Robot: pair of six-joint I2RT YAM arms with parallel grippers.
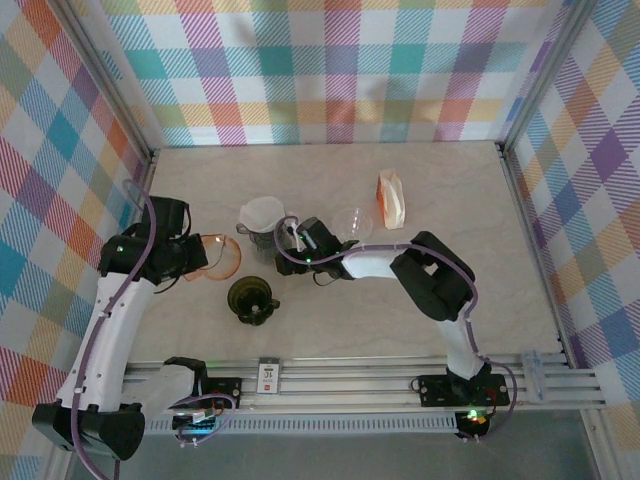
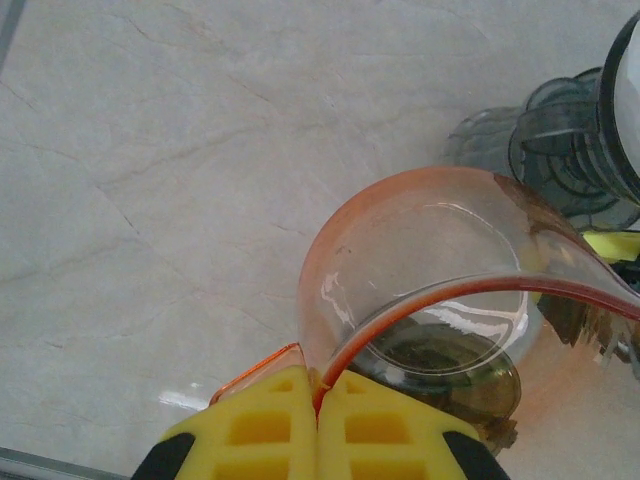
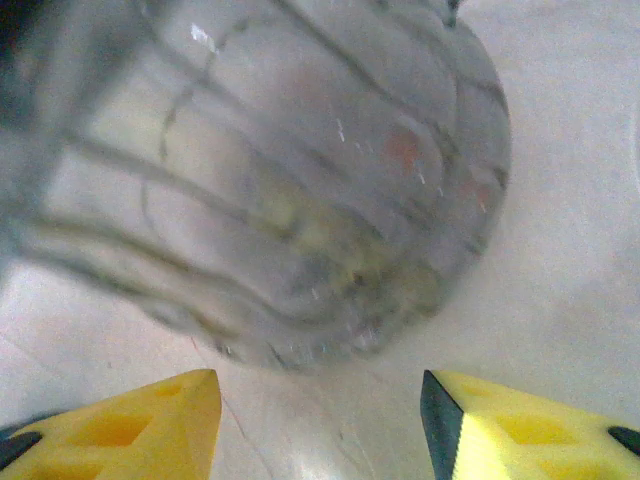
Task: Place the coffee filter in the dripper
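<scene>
My left arm reaches forward from its base. My left gripper (image 2: 318,425) is pinched tight on the rim of the orange cup (image 2: 430,250). My right arm folds at the elbow and stretches left across the table (image 1: 470,200). My right gripper (image 3: 318,392) has its fingers spread wide, and the grey dripper (image 3: 280,190) is just ahead, between them. I cannot tell whether they touch it. The filter (image 1: 262,211), white, sits in the top of that grey dripper, just beyond my right fingertips.

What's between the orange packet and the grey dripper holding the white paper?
In the top view, a clear cup sits between the packet and the grey dripper, beside the right gripper.
</scene>
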